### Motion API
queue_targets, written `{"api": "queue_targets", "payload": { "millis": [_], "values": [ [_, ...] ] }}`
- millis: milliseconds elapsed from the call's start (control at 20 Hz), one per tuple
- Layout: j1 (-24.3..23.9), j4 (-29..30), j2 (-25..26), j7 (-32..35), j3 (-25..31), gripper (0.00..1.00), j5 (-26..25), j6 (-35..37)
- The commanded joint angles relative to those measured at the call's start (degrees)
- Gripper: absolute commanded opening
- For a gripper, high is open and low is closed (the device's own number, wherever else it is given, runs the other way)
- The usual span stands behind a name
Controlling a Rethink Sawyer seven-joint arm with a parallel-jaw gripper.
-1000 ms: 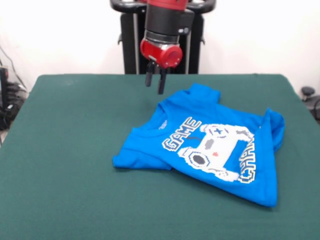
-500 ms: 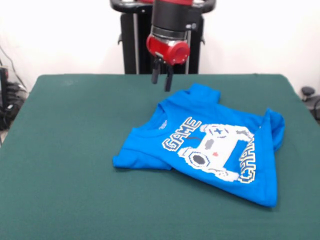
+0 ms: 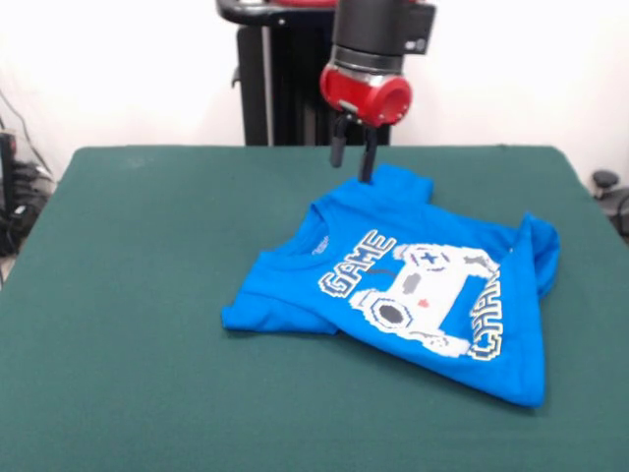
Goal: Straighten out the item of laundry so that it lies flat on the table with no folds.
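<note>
Green felt table (image 3: 128, 295) carries the blue T-shirt (image 3: 413, 285), right of centre, print up, its sleeves tucked. End effector (image 3: 353, 160) hovers released above the far folded sleeve; approach step, still moving right

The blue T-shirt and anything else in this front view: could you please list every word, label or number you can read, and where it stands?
"GAME": pixel-style lettering on the blue T-shirt, beside the game controller print.
"CHAN...": second word on the shirt front, running along the print's other side; its last letters cannot be read.
Neck label inside the collar: too small to read.
Nothing readable on the claw or the table.
</note>
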Motion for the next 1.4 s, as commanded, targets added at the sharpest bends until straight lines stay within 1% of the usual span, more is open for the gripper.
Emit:
{"api": "queue_targets", "payload": {
  "millis": [50, 500, 700, 900, 1000, 1150, 1400],
  "values": [
    [3.8, -8.1, 2.1, 7.2, 1.5, 1.00, 6.0, 6.6],
    [9.8, -11.6, 6.0, 9.2, -0.8, 1.00, 11.4, 4.8],
    [12.1, -12.9, 6.6, 9.3, -2.1, 1.00, 13.6, 5.6],
    [14.3, -13.3, 7.9, 10.5, -1.6, 1.00, 16.4, 5.2],
    [14.8, -13.0, 8.4, 10.7, -1.2, 1.00, 17.4, 4.7],
    [14.3, -12.2, 9.1, 10.2, 0.7, 1.00, 17.8, 3.6],
    [12.4, -9.4, 10.7, 10.5, 4.4, 1.00, 16.7, -0.9]
  ]
}}
